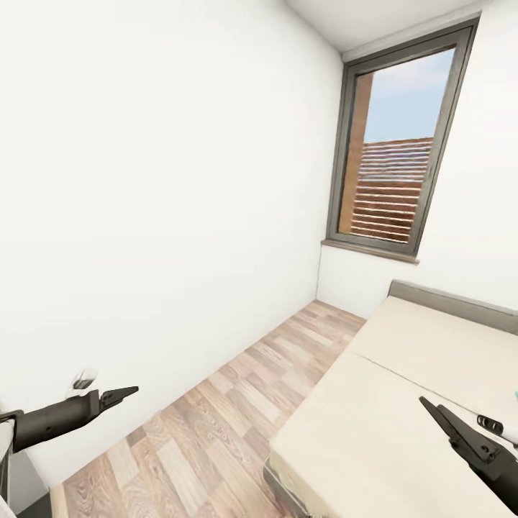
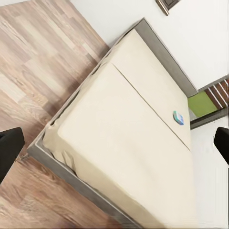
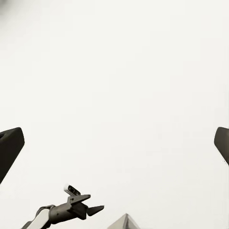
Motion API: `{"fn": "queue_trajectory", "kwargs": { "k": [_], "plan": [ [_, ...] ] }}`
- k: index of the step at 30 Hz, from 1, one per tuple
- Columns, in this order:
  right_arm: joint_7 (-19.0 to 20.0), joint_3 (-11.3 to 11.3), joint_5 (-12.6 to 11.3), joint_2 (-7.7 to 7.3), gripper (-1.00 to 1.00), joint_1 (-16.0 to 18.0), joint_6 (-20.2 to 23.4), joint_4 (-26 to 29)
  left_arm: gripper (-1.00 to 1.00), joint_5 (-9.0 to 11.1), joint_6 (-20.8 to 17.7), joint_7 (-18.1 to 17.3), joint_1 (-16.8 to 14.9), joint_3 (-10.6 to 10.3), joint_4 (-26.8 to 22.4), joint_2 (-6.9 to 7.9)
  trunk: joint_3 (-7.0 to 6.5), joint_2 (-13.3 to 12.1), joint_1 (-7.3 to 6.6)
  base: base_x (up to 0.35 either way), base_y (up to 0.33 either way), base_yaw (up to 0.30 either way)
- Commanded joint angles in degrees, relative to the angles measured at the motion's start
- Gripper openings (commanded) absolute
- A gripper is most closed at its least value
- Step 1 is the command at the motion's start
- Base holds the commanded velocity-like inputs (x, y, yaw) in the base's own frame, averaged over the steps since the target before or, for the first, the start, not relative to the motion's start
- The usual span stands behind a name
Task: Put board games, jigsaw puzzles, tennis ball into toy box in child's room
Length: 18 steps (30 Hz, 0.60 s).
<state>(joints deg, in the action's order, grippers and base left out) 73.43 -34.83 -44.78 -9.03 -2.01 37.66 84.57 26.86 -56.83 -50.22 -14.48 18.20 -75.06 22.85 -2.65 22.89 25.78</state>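
The bed [image 1: 403,403] is a wide cream mattress with a seam, at the right of the head view. One small blue-green board game [image 2: 178,117] lies flat on the bed [image 2: 124,143], near its seam and far from both arms. My left gripper [image 1: 122,395] hangs over the wood floor by the white wall, and its fingers [image 2: 9,152] are spread wide with nothing between them. Over the bed's near corner, my right gripper [image 1: 432,406] is open too, and its dark fingers [image 3: 9,152] frame bare white wall. The table, toy box, jigsaw puzzles and tennis ball are out of view.
A strip of wood-plank floor [image 1: 237,403] runs between the white wall [image 1: 144,216] and the bed's grey frame [image 1: 284,489]. A tall grey-framed window [image 1: 392,151] stands in the far wall. My left arm [image 3: 67,210] shows in the right wrist view.
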Motion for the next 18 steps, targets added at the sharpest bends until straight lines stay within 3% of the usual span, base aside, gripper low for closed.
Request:
{"fn": "queue_trajectory", "kwargs": {
  "k": [1, 13, 18],
  "plan": [
    [-0.01, 0.02, -0.32, -0.02, 1.00, -0.02, 0.49, -0.01, 1.00, -0.14, -0.21, -0.27, -0.02, 0.03, 0.00, 0.00, -0.06, 0.03, 0.00, -0.201, -0.146, -0.219],
    [0.04, -0.06, -0.31, -0.02, 1.00, -0.05, 0.49, -0.23, 1.00, -0.14, -0.24, -0.46, -0.02, 0.08, 0.00, 0.08, -0.90, 0.03, 0.00, -0.064, -0.050, -0.219],
    [0.05, -0.06, -0.32, -0.02, 1.00, -0.03, 0.49, -0.26, 1.00, -0.14, -0.22, -0.52, -0.02, 0.08, 0.00, 0.09, -1.24, 0.03, 0.00, -0.105, -0.160, -0.219]
  ]
}}
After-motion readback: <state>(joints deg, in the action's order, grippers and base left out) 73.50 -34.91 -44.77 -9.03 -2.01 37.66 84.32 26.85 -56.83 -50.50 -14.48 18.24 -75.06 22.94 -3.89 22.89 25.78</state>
